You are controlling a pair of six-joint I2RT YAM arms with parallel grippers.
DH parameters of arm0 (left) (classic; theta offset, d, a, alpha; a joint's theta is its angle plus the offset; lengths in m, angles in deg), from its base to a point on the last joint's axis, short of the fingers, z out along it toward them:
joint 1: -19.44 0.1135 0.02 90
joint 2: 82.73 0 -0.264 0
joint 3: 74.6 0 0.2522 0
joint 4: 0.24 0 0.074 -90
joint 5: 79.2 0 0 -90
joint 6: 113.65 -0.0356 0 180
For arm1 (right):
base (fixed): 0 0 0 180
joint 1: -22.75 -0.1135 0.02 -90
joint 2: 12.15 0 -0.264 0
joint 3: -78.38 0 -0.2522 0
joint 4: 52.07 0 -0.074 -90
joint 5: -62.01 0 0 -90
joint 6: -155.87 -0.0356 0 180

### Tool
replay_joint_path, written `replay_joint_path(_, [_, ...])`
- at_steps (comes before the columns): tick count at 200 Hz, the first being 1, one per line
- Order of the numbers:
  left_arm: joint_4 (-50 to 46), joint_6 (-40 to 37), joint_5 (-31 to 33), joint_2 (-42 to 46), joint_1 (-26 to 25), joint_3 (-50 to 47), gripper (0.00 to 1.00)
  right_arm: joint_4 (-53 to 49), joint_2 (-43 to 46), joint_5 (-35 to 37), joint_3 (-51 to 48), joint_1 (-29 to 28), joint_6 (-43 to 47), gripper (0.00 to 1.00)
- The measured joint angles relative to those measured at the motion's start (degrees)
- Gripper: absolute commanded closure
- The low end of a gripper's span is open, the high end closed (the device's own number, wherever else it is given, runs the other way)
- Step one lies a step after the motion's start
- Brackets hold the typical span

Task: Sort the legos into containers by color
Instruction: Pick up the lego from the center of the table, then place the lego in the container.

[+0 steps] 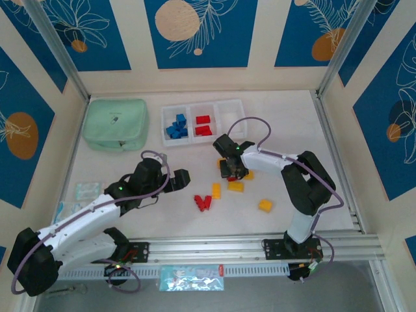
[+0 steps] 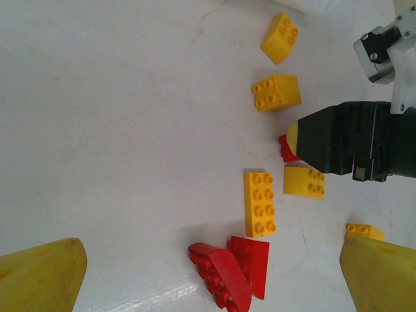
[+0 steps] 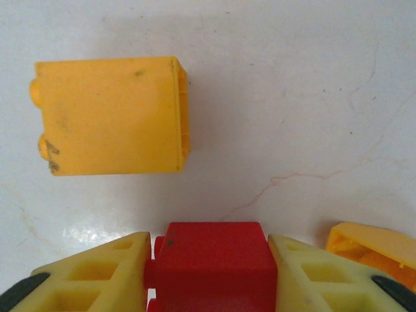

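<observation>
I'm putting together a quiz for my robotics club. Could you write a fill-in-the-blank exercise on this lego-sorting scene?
1. The brick clamped between the fingers of the right hand is ___ in color.
2. The left bin holds only ___ bricks.
3. The middle bin holds only ___ bricks.
4. The left hand grips nothing, and its fingers stand ___.

Missing words: red; blue; red; open

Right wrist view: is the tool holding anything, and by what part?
The right tool pinches a red lego by two opposite side faces.
</observation>
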Motion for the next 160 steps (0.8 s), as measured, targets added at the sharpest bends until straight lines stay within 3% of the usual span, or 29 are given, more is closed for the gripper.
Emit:
replay_joint_path(79, [-4.2,-2.1,4.1,2.2,0.0,0.8,0.01,-2.0,3.3,1.1,3.8,-3.2,2.1,0.63])
replay_joint_path(116, [-7.3,-4.8,6.0,3.3,0.9,2.5,0.01,-2.5,2.0,1.1,13.4,-3.1,4.5,0.63])
replay_joint_path(160, [-8.4,-7.2,6.4,2.3,3.6,5.0,0.01,0.0,-7.3,0.7,27.6,-1.2,7.6,0.63])
